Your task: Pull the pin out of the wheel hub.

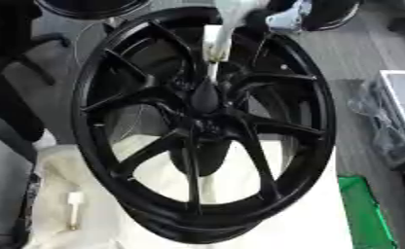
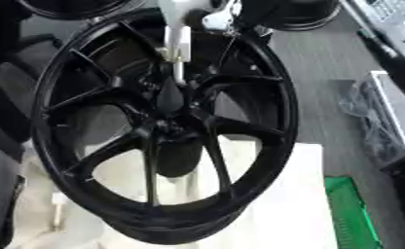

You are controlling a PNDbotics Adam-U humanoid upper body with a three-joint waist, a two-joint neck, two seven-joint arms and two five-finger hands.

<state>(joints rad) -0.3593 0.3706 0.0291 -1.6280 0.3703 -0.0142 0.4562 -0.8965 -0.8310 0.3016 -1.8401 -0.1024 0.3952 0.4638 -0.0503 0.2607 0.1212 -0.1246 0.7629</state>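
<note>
The pin (image 1: 212,72) is standing in the hub (image 1: 204,99) at the middle of the nearest black wheel (image 1: 202,121). I am at its white top with my right hand (image 1: 231,17), fingers not clamped round it. I reckon the next move is away from the pin. A second pin (image 1: 73,209) is lying on the white cloth (image 1: 300,214).

We cannot make out the fingers of the hand (image 1: 240,14) at the top edge, which cuts it off; only pale and silver parts show. The pin (image 1: 212,73) runs down into the wheel hub (image 1: 204,99), its lower end hidden. The wheel (image 2: 61,73) covers much of the white cloth (image 1: 308,214). A small white object (image 1: 74,206) on the cloth is a second pin.
</note>
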